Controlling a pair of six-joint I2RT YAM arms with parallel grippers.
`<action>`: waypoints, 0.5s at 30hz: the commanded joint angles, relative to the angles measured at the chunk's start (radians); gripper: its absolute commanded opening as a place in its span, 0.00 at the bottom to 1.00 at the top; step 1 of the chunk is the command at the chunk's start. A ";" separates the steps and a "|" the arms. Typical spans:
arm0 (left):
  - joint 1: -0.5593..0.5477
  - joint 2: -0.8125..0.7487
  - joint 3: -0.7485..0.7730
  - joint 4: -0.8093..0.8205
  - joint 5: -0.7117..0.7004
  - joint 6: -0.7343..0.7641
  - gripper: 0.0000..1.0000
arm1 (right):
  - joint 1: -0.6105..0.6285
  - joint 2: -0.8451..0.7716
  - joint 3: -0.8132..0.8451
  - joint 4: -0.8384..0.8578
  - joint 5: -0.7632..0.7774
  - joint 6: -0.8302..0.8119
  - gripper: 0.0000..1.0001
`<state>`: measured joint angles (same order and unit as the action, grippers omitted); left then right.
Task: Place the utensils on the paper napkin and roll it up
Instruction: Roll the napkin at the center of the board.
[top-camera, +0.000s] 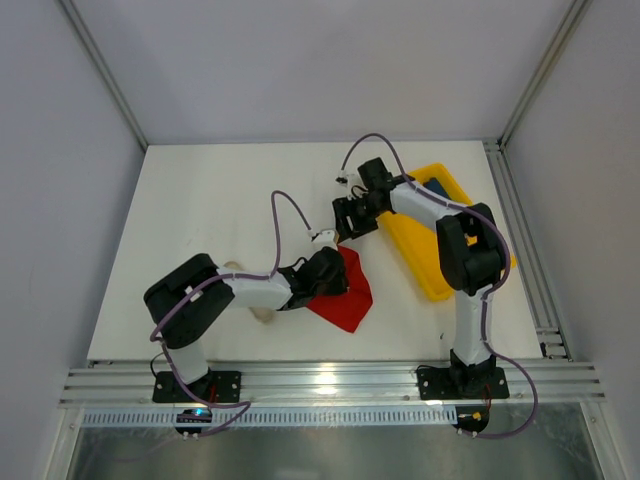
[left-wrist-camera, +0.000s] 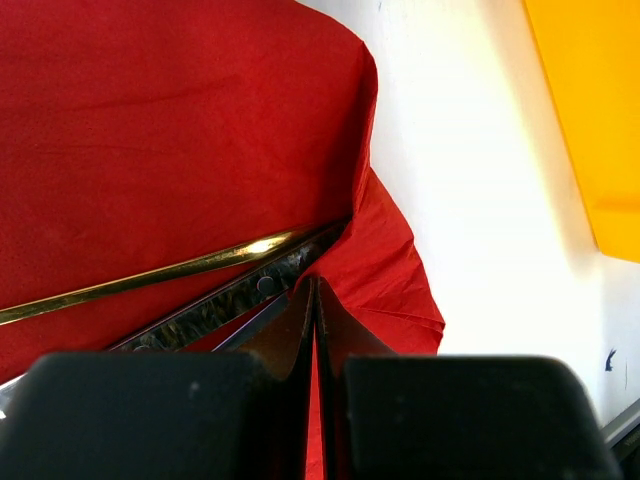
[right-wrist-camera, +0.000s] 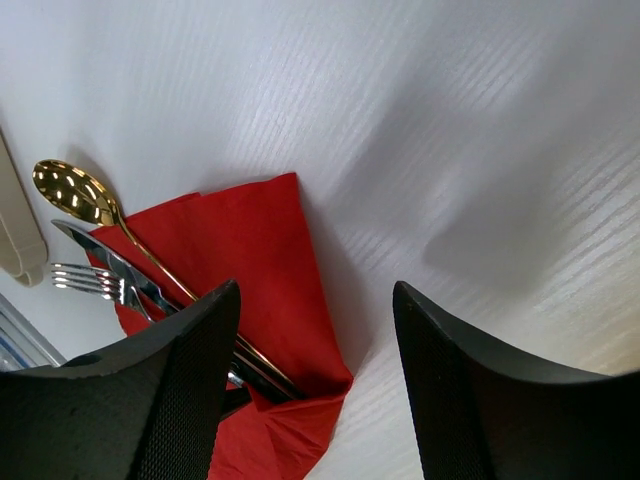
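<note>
left gripper (left-wrist-camera: 315, 300): your fingers are closed flat on a fold of the paper napkin (left-wrist-camera: 150, 130). it looks thin, limp and easily torn, so take it along a doubled edge, not by one corner. just ahead of the fingertips the utensils (left-wrist-camera: 150, 272) lie in the crease; they are probably stiff, smooth and apt to slide out. right gripper (right-wrist-camera: 315, 295): jaws parted, empty, above the bundle, with spoon (right-wrist-camera: 70, 192) and fork (right-wrist-camera: 85, 280) heads protruding beside one finger.

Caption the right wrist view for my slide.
Open right pincer facing red napkin folded around spoon and fork.

Yellow tray (top-camera: 422, 264) on white table (top-camera: 220, 200)
</note>
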<state>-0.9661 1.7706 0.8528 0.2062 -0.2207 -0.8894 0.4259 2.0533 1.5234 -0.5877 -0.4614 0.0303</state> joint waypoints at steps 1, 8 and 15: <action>0.004 0.013 0.020 -0.002 -0.002 0.006 0.00 | -0.010 0.007 0.041 -0.023 -0.066 -0.024 0.66; 0.004 0.007 0.015 -0.001 -0.003 0.004 0.00 | -0.010 0.056 0.014 -0.006 -0.117 -0.010 0.66; 0.004 0.000 0.009 -0.002 -0.005 0.003 0.00 | -0.009 0.054 -0.012 0.026 -0.187 0.005 0.62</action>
<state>-0.9661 1.7706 0.8528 0.2066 -0.2199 -0.8894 0.4114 2.1094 1.5120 -0.5838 -0.5980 0.0311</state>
